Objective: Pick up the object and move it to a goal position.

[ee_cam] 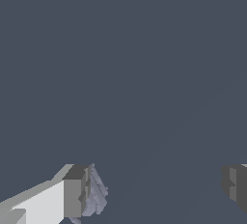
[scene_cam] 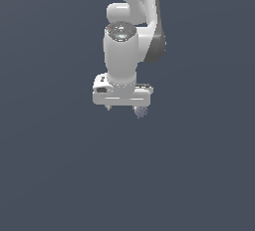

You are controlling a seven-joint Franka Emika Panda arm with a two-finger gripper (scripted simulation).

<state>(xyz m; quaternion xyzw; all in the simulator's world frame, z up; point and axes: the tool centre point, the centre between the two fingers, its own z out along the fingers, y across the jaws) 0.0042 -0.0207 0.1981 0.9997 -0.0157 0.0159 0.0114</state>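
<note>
Grey-blue, spiky lump, the object (ee_cam: 95, 194), is sitting right against one gripper finger (ee_cam: 72, 196); the other finger (ee_cam: 235, 183) is standing well apart. So the gripper (scene_cam: 123, 108) is gaping wide, not clamping anything. In the exterior view the object (scene_cam: 141, 111) is showing just under the hand's right end. Prob. light, stiff, rough; jagged edges may be slipping, so I'd be pinching across its bulk. No containers showing anywhere.

There's the object (scene_cam: 141, 111) (ee_cam: 95, 192): a tiny grey-blue lump, rough and spiky-edged, touching the inner face of one finger, well apart from the other one.
</note>
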